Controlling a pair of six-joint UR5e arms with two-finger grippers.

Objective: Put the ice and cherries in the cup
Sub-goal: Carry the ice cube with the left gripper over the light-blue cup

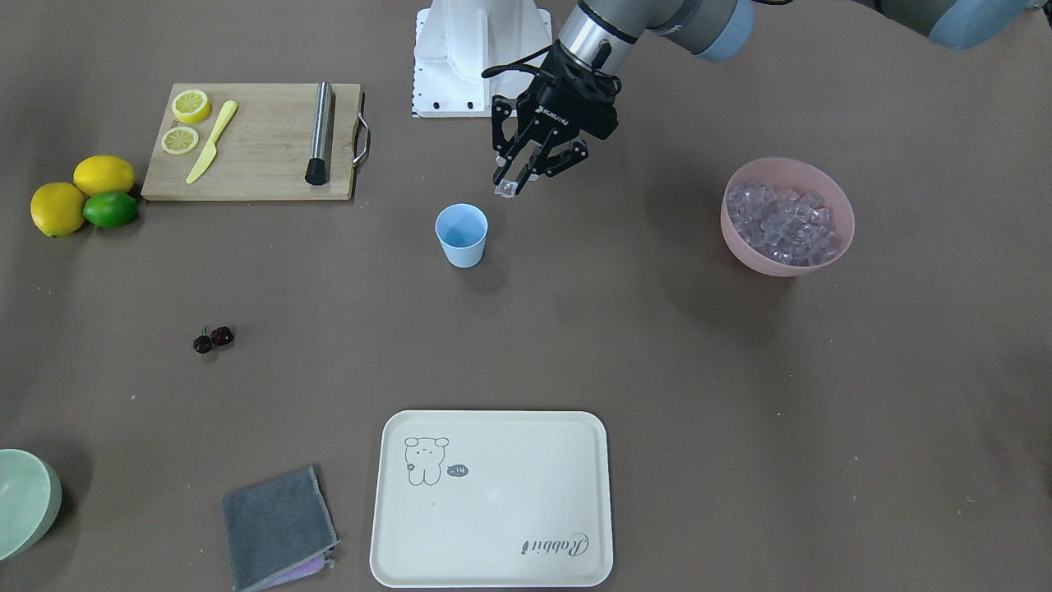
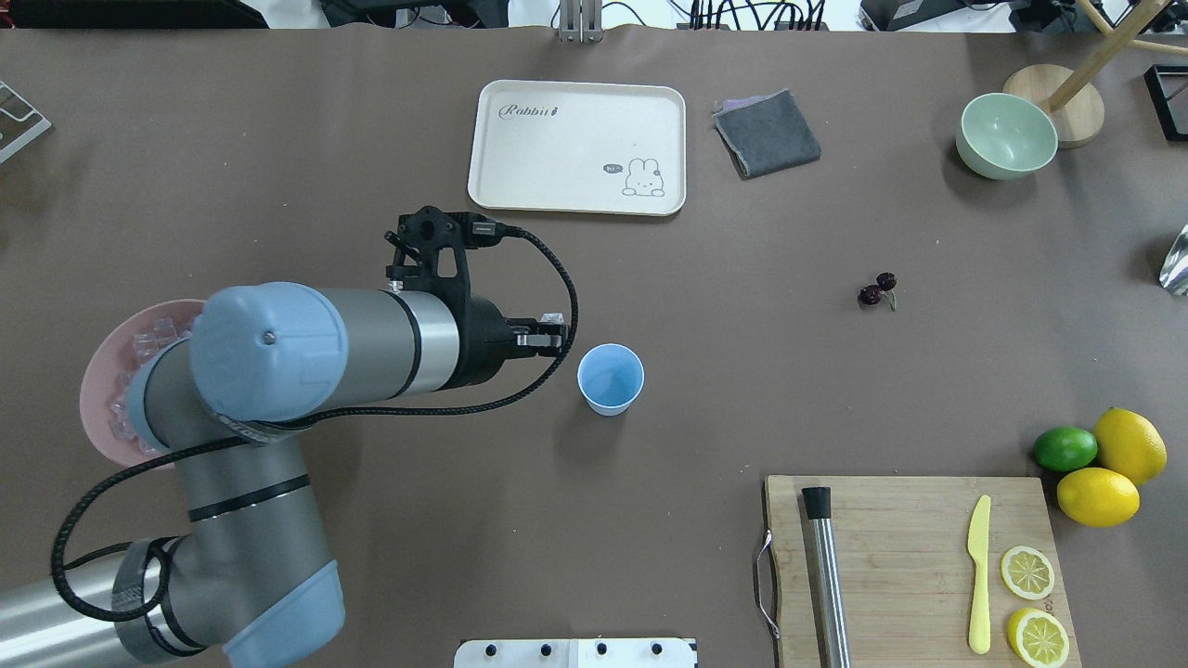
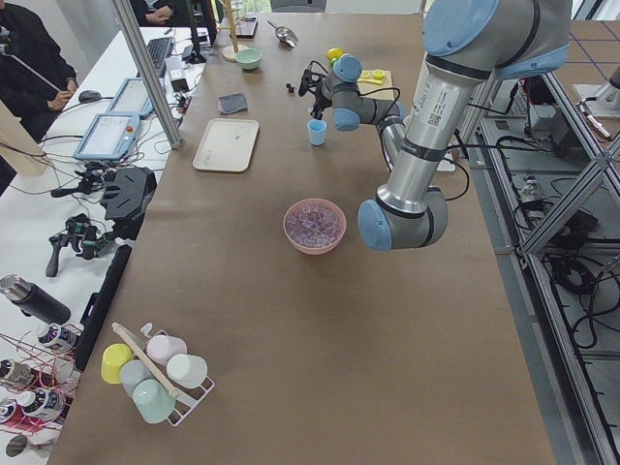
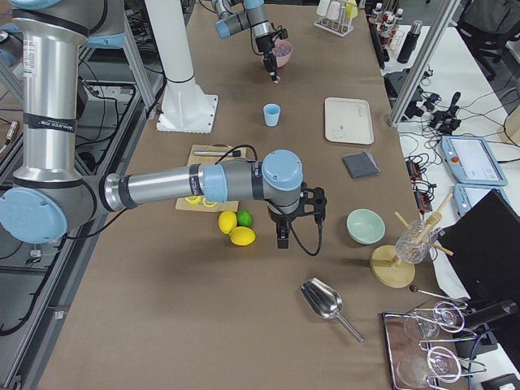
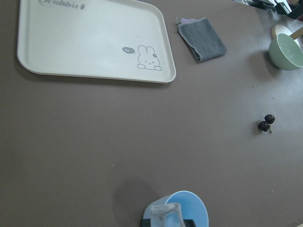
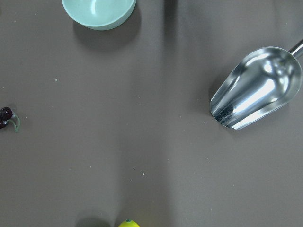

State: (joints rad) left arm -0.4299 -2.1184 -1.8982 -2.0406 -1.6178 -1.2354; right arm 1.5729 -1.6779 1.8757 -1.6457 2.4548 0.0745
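Note:
My left gripper [image 1: 514,181] hangs just beside the light-blue cup [image 1: 461,234], toward the pink bowl, and is shut on one clear ice cube [image 1: 504,189]. In the left wrist view the ice cube [image 5: 165,218] sits at the bottom edge, over the near rim of the cup [image 5: 191,204]. The remaining ice [image 1: 781,224] is piled in the pink bowl [image 1: 764,261]. The cherries [image 1: 214,338] lie on the table, well away from the cup. My right gripper [image 4: 281,237] hovers near the lemons, and I cannot tell whether it is open or shut.
A cutting board [image 1: 255,164] carries lemon slices, a yellow knife and a metal muddler. Two lemons and a lime [image 1: 109,210] lie beside it. A cream tray [image 1: 493,567], a grey cloth [image 1: 275,526], a green bowl [image 2: 1007,134] and a metal scoop [image 6: 255,90] are also on the table.

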